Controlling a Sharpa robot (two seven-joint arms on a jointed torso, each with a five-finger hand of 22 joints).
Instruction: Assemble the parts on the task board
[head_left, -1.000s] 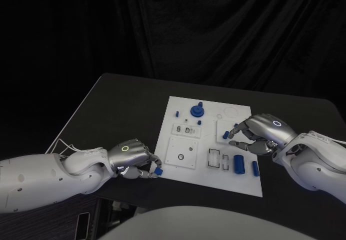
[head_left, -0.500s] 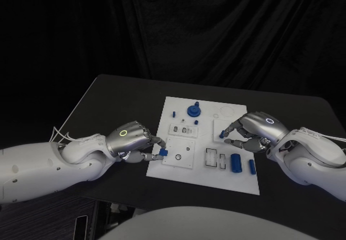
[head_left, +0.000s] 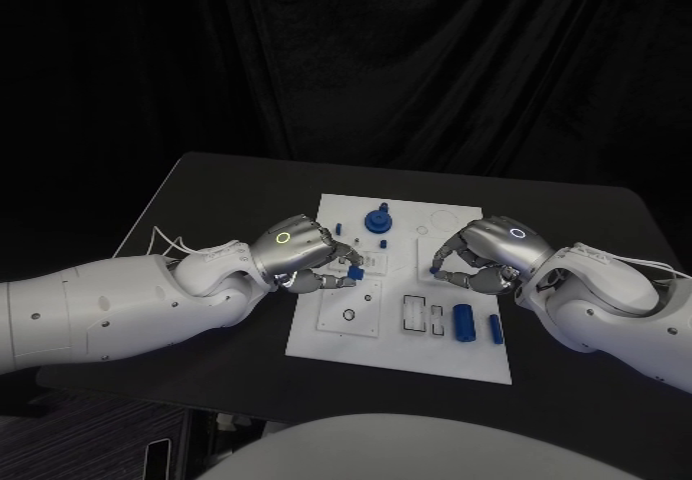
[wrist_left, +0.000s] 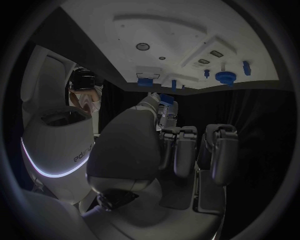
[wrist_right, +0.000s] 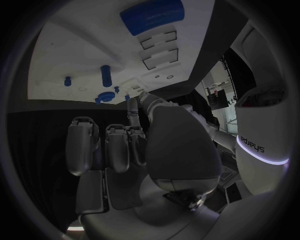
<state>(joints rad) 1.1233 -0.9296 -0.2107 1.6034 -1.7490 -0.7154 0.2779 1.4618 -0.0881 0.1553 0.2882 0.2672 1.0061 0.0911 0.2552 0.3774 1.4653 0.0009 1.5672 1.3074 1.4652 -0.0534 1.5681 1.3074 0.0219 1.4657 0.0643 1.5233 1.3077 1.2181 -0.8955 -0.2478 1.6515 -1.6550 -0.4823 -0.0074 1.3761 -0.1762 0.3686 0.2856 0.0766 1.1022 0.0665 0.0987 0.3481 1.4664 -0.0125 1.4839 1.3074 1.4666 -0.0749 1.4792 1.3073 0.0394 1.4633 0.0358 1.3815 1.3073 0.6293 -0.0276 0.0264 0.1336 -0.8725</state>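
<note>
Left hand pinches a blue part over the task board near its left edge; the part should go down straight. Right hand pinches another blue part.

text: "edisys"-like lettering, only partly readable | on: white cuff behind left hand, beside its glowing band | same partial lettering: white cuff behind right hand, just above its glowing band | task board: no readable text

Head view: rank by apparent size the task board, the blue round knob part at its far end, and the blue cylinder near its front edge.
1. task board
2. blue cylinder
3. blue round knob part.
</note>
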